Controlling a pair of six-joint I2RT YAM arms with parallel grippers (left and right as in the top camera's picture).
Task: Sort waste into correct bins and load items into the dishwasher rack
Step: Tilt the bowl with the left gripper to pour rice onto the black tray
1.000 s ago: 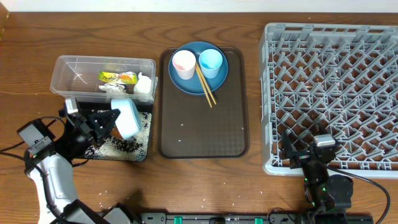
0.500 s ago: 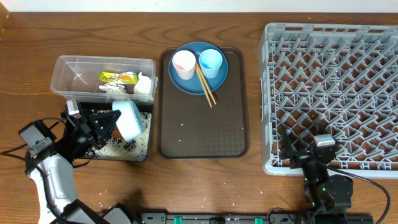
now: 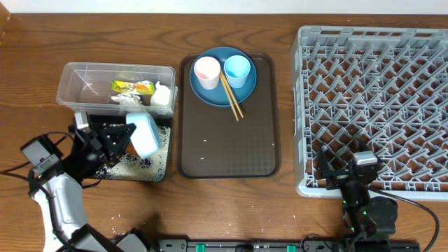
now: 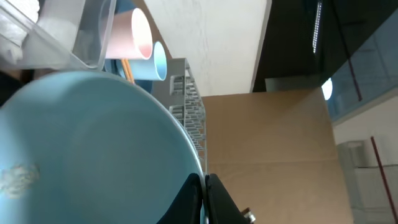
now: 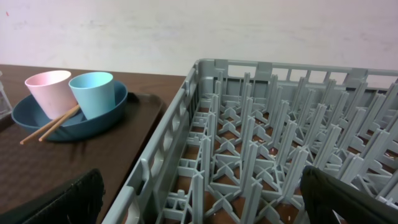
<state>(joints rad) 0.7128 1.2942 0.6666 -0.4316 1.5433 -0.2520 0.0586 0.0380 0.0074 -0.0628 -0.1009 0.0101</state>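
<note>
My left gripper point(image 3: 124, 134) is shut on the rim of the light blue bowl point(image 3: 144, 134), holding it tipped on its side over the black tray point(image 3: 157, 171), where loose rice grains point(image 3: 129, 165) lie. In the left wrist view the bowl point(image 4: 93, 143) fills the lower left of the frame and the jaws point(image 4: 205, 193) pinch its rim. The clear tub point(image 3: 77, 77) holds the yellow-green wrapper point(image 3: 131, 87) and white paper point(image 3: 162, 96). The blue plate point(image 3: 222, 87) carries the pinkish cup point(image 3: 206, 71), light blue cup point(image 3: 236, 69) and chopsticks point(image 3: 232, 99). My right gripper point(image 3: 348, 175) is open at the near edge of the grey rack point(image 3: 378, 98).
The plate sits at the far end of a brown serving tray point(image 3: 227, 147) between the bins and the rack. A few rice grains lie on that tray and on the table by the black tray. The right wrist view shows rack pegs point(image 5: 261, 143) and the cups point(image 5: 93, 93).
The left gripper and bowl have stayed in place over the black tray. The right arm has not moved.
</note>
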